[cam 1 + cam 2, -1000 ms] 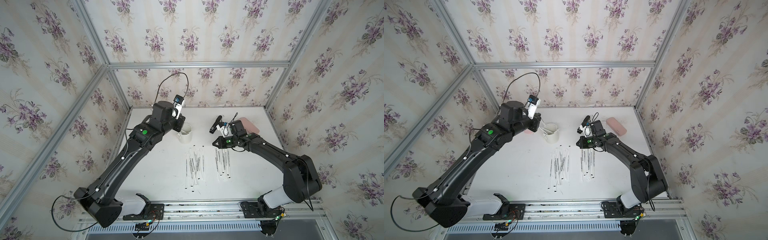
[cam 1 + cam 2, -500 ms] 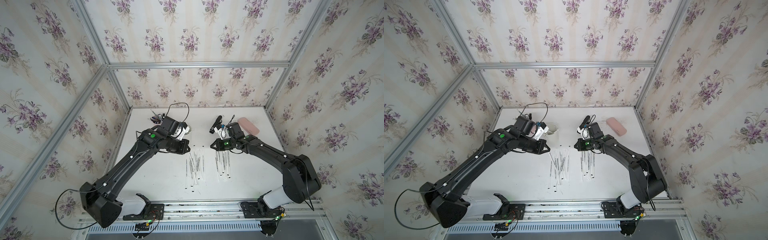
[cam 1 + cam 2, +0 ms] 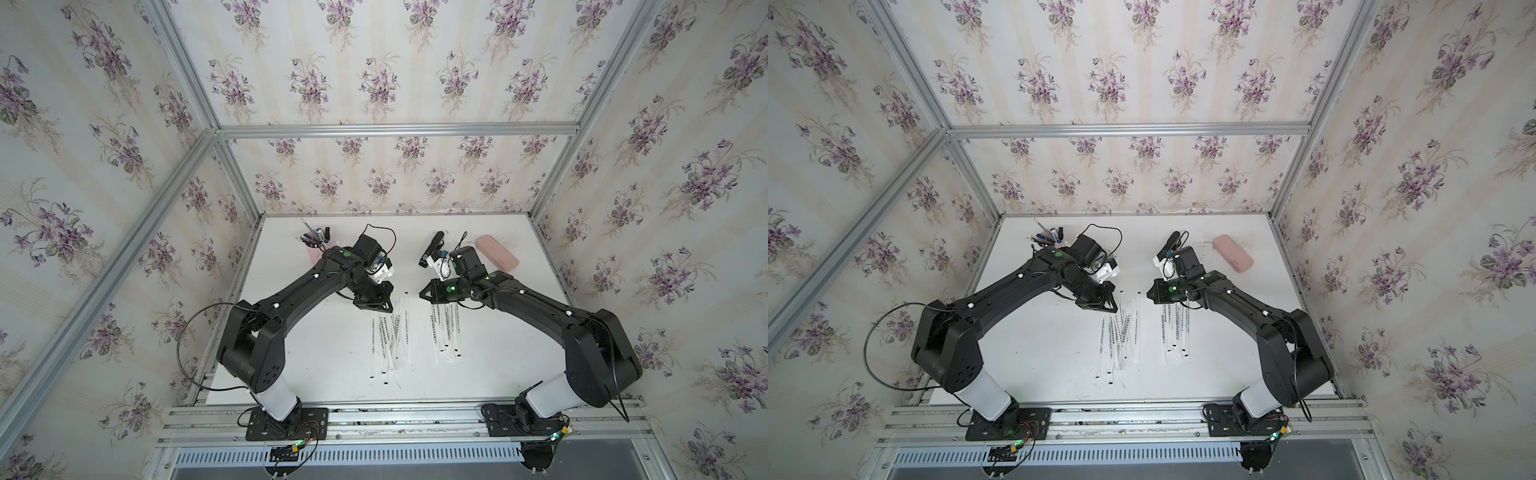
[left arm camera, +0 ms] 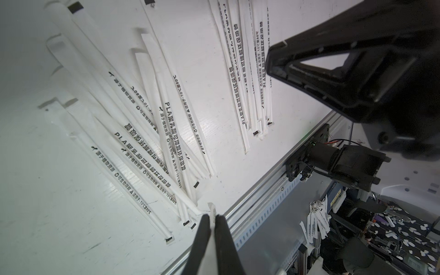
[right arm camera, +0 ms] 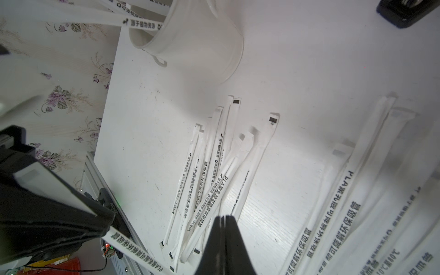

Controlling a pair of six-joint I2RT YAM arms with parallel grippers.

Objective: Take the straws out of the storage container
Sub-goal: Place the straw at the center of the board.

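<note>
My left gripper (image 4: 213, 216) is shut on one white-wrapped straw (image 5: 135, 252), which it holds low over the left pile of straws (image 3: 390, 336) on the white table. In both top views the gripper (image 3: 388, 308) hangs at that pile's far end. A second pile of straws (image 3: 446, 328) lies to the right. My right gripper (image 5: 223, 217) is shut with nothing in it, and it hovers at that pile's far end (image 3: 420, 293). The white storage container (image 5: 195, 42) stands behind the left pile with a few straws (image 5: 133, 21) still leaning in it. My left wrist hides the container in the top views.
A pink pen cup (image 3: 312, 253) with pens stands at the back left. A pink case (image 3: 496, 251) lies at the back right. The aluminium rail (image 3: 395, 415) runs along the table's front edge. Papered walls close in the left, right and back.
My left arm has swung away from the container and come down toward the front over the left pile, carrying a straw. The right arm has barely moved.
</note>
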